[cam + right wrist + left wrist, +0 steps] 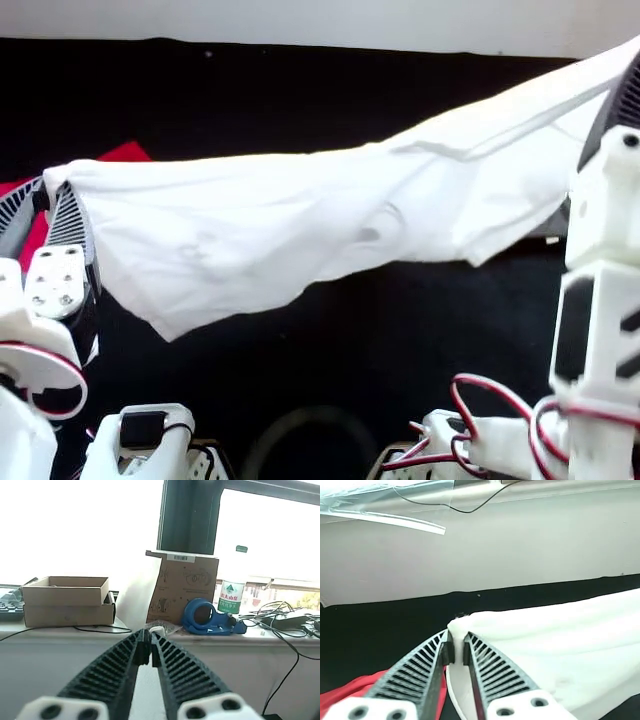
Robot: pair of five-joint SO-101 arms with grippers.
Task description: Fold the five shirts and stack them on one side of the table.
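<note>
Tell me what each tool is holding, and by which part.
Both hold the white shirt, stretched in the air between them: the left tool pinches a corner at one end, the right tool the opposite end.

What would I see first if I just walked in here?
A big white cloth shirt hangs stretched in the air above the black table, one end pinched by the left gripper, the other held higher by the right gripper. A red cloth lies on the table near the left gripper.

left gripper [455, 649] pinched on a corner of the white shirt [560, 640]; fabric spreads out beside one finger; red cloth [350, 692] peeks out beside the other
</note>
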